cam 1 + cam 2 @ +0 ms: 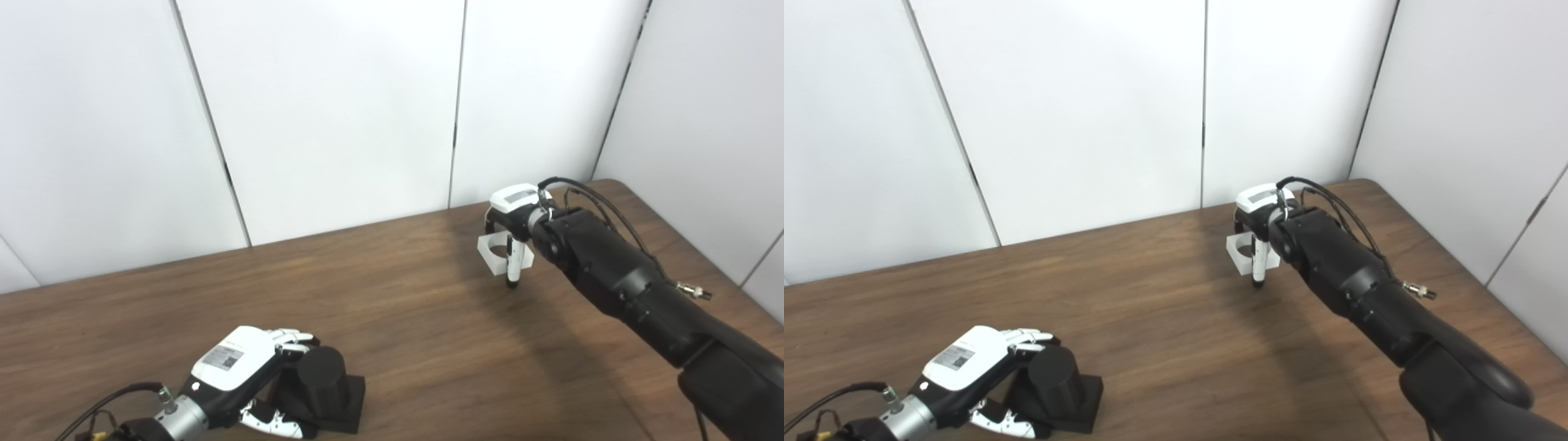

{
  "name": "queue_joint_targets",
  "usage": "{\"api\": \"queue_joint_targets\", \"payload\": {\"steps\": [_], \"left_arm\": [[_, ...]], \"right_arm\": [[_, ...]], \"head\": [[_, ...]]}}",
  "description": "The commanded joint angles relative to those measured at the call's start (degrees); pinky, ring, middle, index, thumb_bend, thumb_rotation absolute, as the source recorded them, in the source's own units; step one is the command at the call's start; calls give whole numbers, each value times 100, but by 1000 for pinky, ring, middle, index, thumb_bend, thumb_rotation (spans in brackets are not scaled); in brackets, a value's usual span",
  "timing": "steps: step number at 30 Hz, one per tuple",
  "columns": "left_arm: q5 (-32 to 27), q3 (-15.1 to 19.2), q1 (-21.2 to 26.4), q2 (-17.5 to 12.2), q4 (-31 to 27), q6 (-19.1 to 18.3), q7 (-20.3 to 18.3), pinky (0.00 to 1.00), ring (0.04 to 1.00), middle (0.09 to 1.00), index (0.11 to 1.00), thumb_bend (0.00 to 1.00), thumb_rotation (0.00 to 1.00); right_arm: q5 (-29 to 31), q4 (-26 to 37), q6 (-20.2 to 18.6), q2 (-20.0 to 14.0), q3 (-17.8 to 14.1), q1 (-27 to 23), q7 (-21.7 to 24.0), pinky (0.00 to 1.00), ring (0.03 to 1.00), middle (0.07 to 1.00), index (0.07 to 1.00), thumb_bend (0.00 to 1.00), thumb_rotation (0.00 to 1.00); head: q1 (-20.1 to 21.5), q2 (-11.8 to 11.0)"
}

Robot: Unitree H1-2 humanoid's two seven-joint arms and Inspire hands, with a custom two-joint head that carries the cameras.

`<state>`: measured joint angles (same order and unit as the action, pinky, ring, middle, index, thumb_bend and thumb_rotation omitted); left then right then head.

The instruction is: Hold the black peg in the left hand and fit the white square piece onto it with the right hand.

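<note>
The black peg is a thick cylinder on a square black base, standing on the table at the front left. My left hand is wrapped around the peg, fingers over its top edge and thumb low by the base. The white square piece with a round hole is at the far right of the table. My right hand is still part open around it from above, with one finger tip reaching down past it. In the right eye view the peg and the piece show the same way.
The brown wooden table stretches between the two hands. White wall panels stand right behind its far edge. The table's right corner is rounded, near my right forearm.
</note>
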<state>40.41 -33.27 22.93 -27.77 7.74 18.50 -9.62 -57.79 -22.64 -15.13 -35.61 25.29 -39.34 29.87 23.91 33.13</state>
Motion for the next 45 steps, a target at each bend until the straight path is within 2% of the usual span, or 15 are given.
{"api": "queue_joint_targets", "payload": {"steps": [1,9,15,16,17,19,26,32,39,42,45], "left_arm": [[352,-184,-287,-332,183,35,-518,772,849,848,490,524,62],[340,-172,-298,-327,129,-1,-574,780,855,851,490,524,63],[368,-174,-295,-321,150,11,-552,771,851,848,490,524,64],[364,-174,-294,-322,142,0,-567,776,853,849,490,524,64],[357,-168,-295,-320,141,4,-557,777,854,849,490,524,64],[352,-163,-296,-324,128,-6,-567,777,851,847,490,524,64],[351,-164,-298,-335,109,-18,-611,782,862,854,491,524,64],[361,-161,-300,-334,70,-50,-674,784,861,856,491,524,64],[373,-131,-310,-318,59,-28,-631,772,852,851,490,524,63],[376,-119,-310,-305,79,-41,-620,775,854,853,491,524,63],[381,-94,-320,-280,106,-29,-564,774,851,856,490,524,63]], "right_arm": [[22,-14,-57,-127,-17,3,17,780,877,864,725,851,194],[70,-23,-38,-151,-16,17,26,770,874,860,724,846,193],[85,-46,5,-171,23,21,18,756,862,837,639,810,212],[88,-54,7,-170,26,19,14,759,860,829,552,641,176],[92,-60,7,-168,27,18,8,760,859,827,522,584,163],[81,-61,0,-175,51,8,27,760,843,784,499,539,153],[-16,-30,-25,-222,180,-24,177,774,827,752,488,519,148],[24,53,-17,-249,162,18,164,773,819,753,488,520,150],[354,207,162,-245,-131,138,-210,730,784,710,489,522,148],[605,346,300,-239,-345,202,-396,768,826,741,487,521,145],[1103,507,372,-159,-704,271,-468,814,832,736,481,521,134]], "head": [[15,11],[20,33],[16,38],[7,45],[7,52],[7,49],[21,67],[21,67],[-25,107],[-64,108],[-115,111]]}}
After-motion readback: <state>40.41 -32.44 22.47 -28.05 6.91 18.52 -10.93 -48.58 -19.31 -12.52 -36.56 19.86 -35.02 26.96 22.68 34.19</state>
